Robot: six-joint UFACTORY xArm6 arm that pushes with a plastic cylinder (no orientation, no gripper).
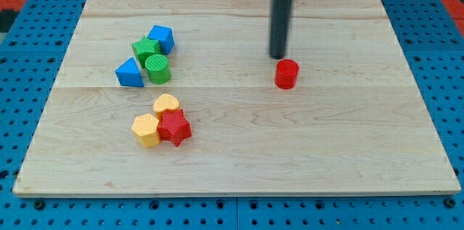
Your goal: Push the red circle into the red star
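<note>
The red circle (286,74) is a small red cylinder right of the board's middle. The red star (175,127) lies at the lower left, touching a yellow heart (166,104) above it and a yellow hexagon (146,130) on its left. My tip (278,56) stands just above and slightly left of the red circle, close to it or touching its top edge. The dark rod rises from there out of the view's top.
A cluster sits at the upper left: a blue block (162,38), a green block (145,48), a green cylinder (157,69) and a blue triangle (130,73). The wooden board (362,150) lies on a blue pegboard.
</note>
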